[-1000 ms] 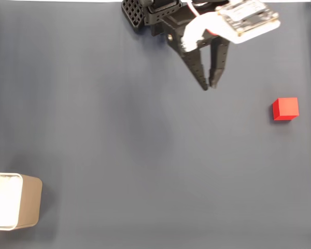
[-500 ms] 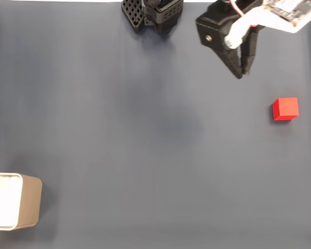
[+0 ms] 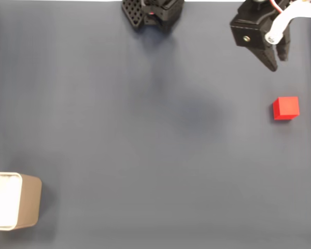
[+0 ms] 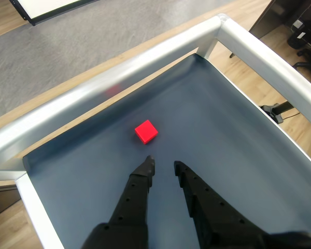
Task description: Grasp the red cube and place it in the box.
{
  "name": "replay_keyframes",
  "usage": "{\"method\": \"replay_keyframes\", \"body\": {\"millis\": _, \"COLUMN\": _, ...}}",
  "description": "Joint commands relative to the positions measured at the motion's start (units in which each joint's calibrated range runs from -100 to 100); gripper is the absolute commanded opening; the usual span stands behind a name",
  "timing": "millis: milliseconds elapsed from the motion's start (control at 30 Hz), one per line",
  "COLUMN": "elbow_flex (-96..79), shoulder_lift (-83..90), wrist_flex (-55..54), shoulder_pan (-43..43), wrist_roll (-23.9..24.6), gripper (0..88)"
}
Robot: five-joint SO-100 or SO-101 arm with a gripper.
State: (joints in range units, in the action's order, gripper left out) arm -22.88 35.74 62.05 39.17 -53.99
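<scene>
The red cube [image 3: 285, 108] lies on the dark mat at the right of the fixed view, and in the wrist view the red cube [image 4: 146, 131] sits a short way beyond the fingertips. My gripper [image 3: 278, 62] hangs above the mat at the top right, up-picture from the cube and apart from it. In the wrist view my gripper [image 4: 164, 165] stands open by a narrow gap with nothing between its black fingers. The box [image 3: 32, 202], tan with a white inside, stands at the lower left edge of the fixed view, far from the cube.
The arm's black base [image 3: 153, 13] sits at the top middle of the fixed view. A silver metal rail [image 4: 119, 83] borders the mat just beyond the cube and turns a corner at the right. A wide stretch of bare mat [image 3: 145, 145] lies between cube and box.
The gripper has swung to the right and toward the top of the fixed view, from the top middle to above the cube's side. Cube and box have not moved.
</scene>
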Motion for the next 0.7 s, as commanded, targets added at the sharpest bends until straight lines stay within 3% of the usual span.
{"method": "replay_keyframes", "body": {"millis": 0, "elbow_flex": 2.16, "shoulder_lift": -0.99, "wrist_flex": -1.97, "shoulder_pan": 1.10, "wrist_roll": -0.73, "gripper": 11.4}}
{"method": "replay_keyframes", "body": {"millis": 667, "elbow_flex": 0.89, "shoulder_lift": -10.09, "wrist_flex": -8.86, "shoulder_pan": 1.31, "wrist_roll": -0.73, "gripper": 23.2}}
